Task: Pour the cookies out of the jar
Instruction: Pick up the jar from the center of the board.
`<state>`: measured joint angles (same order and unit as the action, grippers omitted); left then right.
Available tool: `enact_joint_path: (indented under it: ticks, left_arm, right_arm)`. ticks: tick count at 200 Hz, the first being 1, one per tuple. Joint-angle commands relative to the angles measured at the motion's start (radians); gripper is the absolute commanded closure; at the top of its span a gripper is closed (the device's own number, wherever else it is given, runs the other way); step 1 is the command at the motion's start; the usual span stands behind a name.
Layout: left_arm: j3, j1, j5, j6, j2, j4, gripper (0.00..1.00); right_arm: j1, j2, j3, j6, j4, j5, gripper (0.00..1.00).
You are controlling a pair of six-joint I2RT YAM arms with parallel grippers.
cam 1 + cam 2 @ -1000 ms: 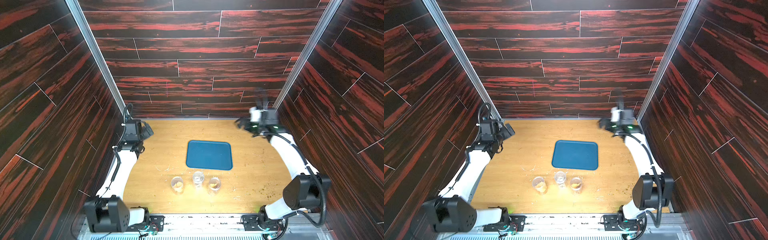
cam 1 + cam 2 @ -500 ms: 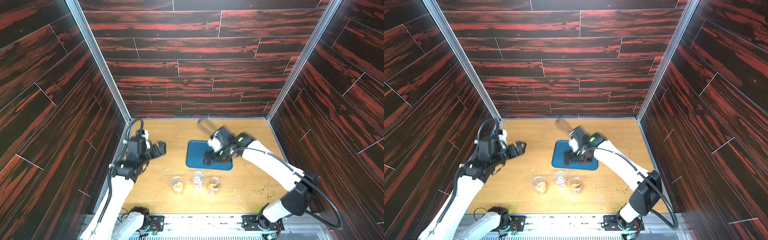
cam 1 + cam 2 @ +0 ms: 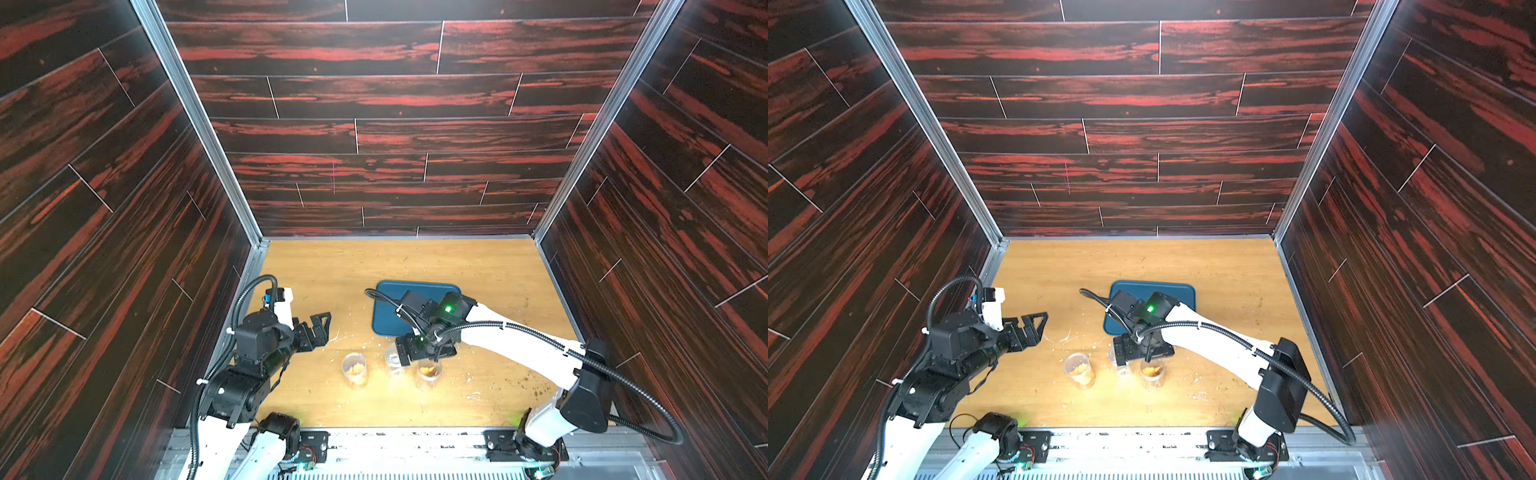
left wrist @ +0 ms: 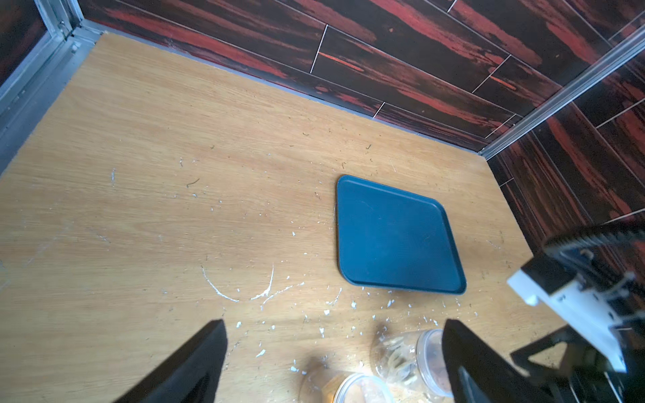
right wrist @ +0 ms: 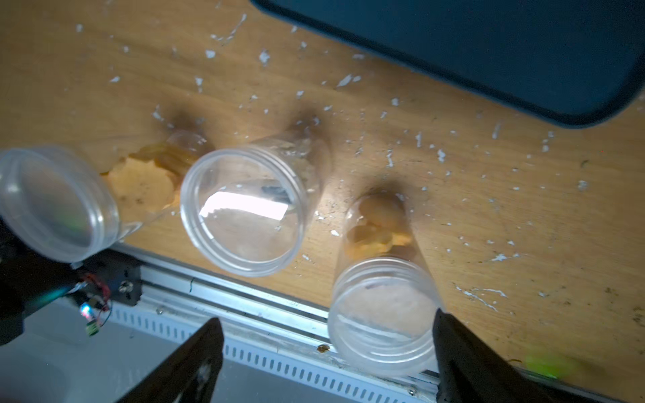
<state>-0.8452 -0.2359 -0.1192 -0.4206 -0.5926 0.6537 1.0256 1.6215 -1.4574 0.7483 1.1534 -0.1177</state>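
The right tool (image 3: 420,352) hovers, spread wide, over three upright clear jars (image 5: 244,213) on the counter (image 3: 478,266). The cookies (image 5: 375,226) sit inside the two outer jars. The left tool (image 3: 318,330), spread and empty, hangs to their left. A blue tray (image 4: 394,237) lies behind.

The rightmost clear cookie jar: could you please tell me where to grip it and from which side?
Likely the round wall of the rightmost jar, below its rim and above the cookies. Bring the open right gripper down from above, a finger on either side of the jar: it stands upright, and the middle jar crowds its left.
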Motion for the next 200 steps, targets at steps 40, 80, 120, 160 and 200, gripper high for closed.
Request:
enact_joint_path:
  ticks: [40,80,120,160,200]
  left_arm:
    - [0.035,-0.013,-0.003,0.032,0.024,0.021,0.0]
    - [0.034,-0.016,-0.008,0.029,0.013,-0.011,0.0]
    - [0.033,-0.017,-0.016,0.019,0.003,-0.011,0.0]
    - [0.018,-0.017,-0.014,0.02,0.0,0.015,0.0]
    - [0.016,-0.017,-0.012,0.011,-0.004,0.04,0.0]
  right_arm:
    - [0.001,0.021,0.067,0.055,0.043,-0.039,0.03]
    - [0.001,0.001,0.153,0.063,-0.009,-0.005,0.05]
    - [0.001,-0.002,0.198,0.077,-0.046,0.025,0.14]
    - [-0.001,-0.014,0.201,0.075,-0.043,0.019,0.22]
    - [0.0,-0.029,0.212,0.079,-0.04,0.008,0.37]
